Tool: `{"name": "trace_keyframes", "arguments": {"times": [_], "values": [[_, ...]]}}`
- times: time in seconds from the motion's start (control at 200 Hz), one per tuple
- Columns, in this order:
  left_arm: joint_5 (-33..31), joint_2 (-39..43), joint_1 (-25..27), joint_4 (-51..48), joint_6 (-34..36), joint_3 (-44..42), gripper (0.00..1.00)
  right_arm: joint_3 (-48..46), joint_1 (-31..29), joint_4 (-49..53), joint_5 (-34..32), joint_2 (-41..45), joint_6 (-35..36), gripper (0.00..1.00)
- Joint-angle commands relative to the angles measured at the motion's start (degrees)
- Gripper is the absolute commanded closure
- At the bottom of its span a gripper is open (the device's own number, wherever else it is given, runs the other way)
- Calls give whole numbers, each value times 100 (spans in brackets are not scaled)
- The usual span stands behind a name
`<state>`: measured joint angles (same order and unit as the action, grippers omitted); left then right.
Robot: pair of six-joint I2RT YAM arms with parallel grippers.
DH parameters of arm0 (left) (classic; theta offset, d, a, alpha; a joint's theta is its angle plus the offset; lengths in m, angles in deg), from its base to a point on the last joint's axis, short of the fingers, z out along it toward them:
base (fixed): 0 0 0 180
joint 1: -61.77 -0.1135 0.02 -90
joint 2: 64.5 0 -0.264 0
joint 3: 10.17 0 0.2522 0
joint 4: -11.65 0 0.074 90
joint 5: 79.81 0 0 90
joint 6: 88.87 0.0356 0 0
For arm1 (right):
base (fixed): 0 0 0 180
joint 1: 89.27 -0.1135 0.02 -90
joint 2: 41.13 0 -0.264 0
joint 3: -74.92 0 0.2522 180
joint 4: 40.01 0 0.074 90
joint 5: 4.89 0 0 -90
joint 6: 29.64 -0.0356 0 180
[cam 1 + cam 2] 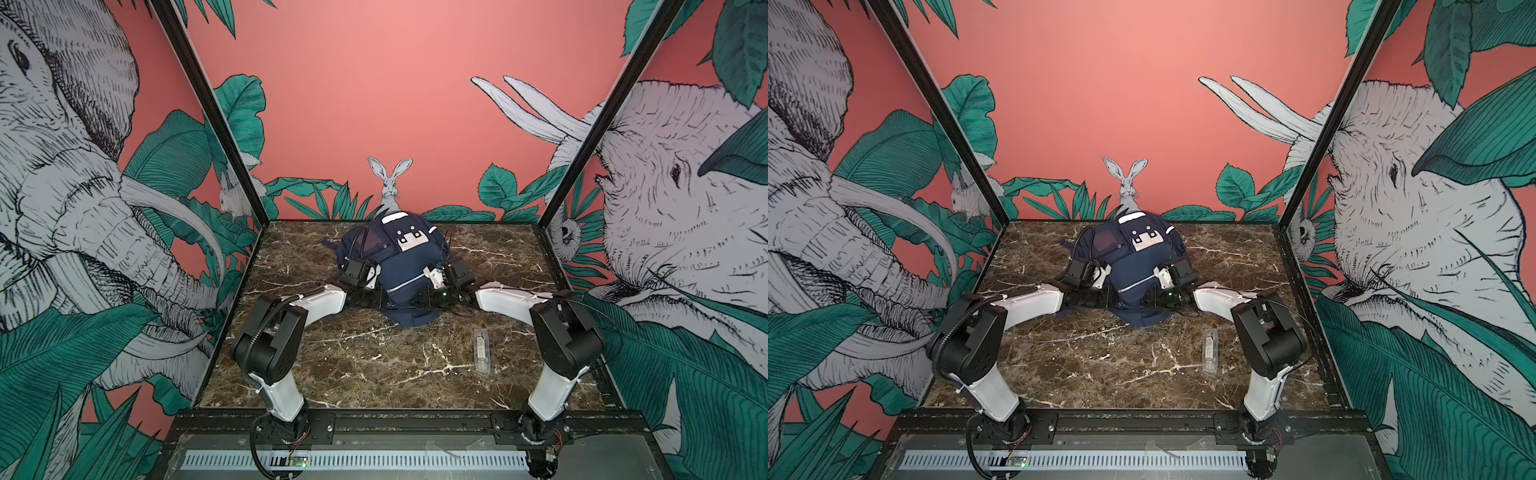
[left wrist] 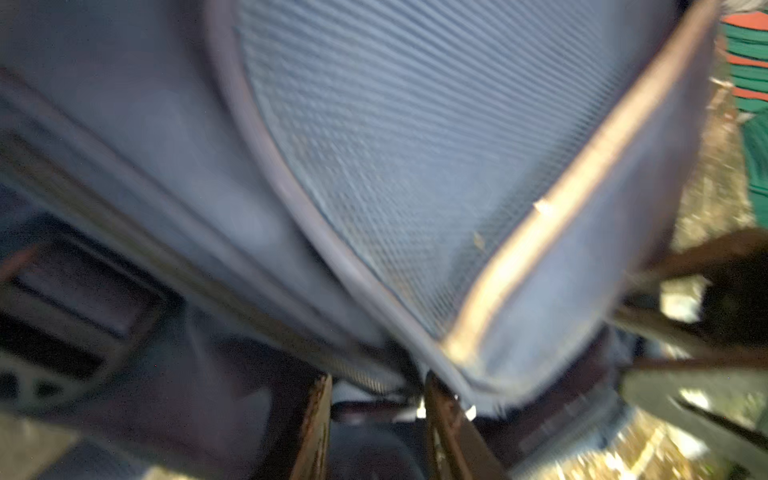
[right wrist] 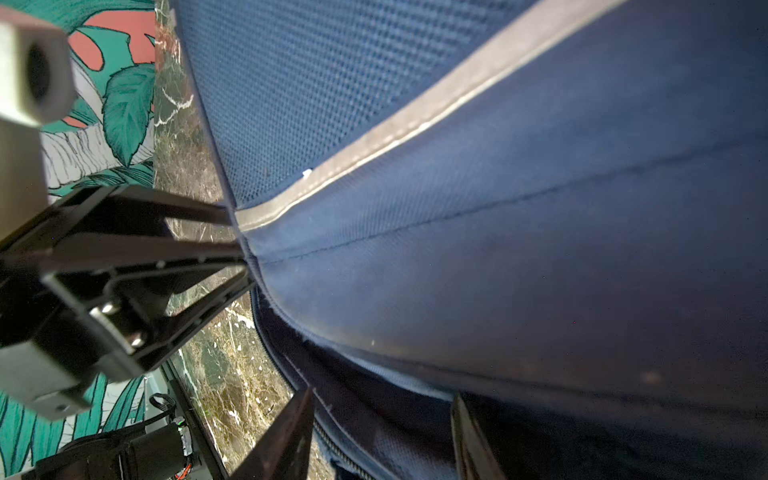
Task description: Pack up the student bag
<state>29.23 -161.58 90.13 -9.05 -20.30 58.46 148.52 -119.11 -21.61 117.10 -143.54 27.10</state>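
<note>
1. The bag (image 1: 399, 266) lies in the far middle of the desk (image 1: 374, 365), its long axis running from the robot's side toward the back wall.
2. The arms reach in from opposite sides and meet the bag at its near end. Neither is nearer than the other.
3. The left pincer (image 2: 378, 399) sits against the bag's left flank, by a mesh pocket (image 2: 415, 145). Its jaws are narrowly apart with fabric at their tips. The view is blurred, so I cannot tell whether they grip.
4. The right pincer (image 3: 382, 415) straddles the bag's lower seam on the right flank, jaws wide and, as far as I can judge, not pinching.
5. The bag is navy, rounded and full-looking. A white patch (image 1: 411, 240) sits near its far end and a grey stripe (image 3: 415, 124) crosses the front pocket.
6. A small clear case (image 1: 482, 351) lies on the desk, well apart from the bag and nearer the right arm.
</note>
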Motion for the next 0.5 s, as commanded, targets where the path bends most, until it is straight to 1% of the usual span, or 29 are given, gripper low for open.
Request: {"name": "trace_keyframes", "arguments": {"times": [0.0, 0.19, 0.34, 0.435, 0.495], "values": [[654, 382, 237, -87, -90, -108, 62, -156, 15, -41, -79, -209, 29, 45], [745, 523, 475, -194, -104, -96, 62, -174, 9, -62, -87, -193, 38, 44], [867, 632, 666, -34, -176, -96, 62, -209, 17, -78, -79, -199, 51, 44], [866, 603, 758, -110, -160, 1, 62, -222, 8, -86, -46, -203, 56, 43], [754, 661, 763, -187, -130, 31, 62, -257, 4, -108, -29, -143, 26, 43]]}}
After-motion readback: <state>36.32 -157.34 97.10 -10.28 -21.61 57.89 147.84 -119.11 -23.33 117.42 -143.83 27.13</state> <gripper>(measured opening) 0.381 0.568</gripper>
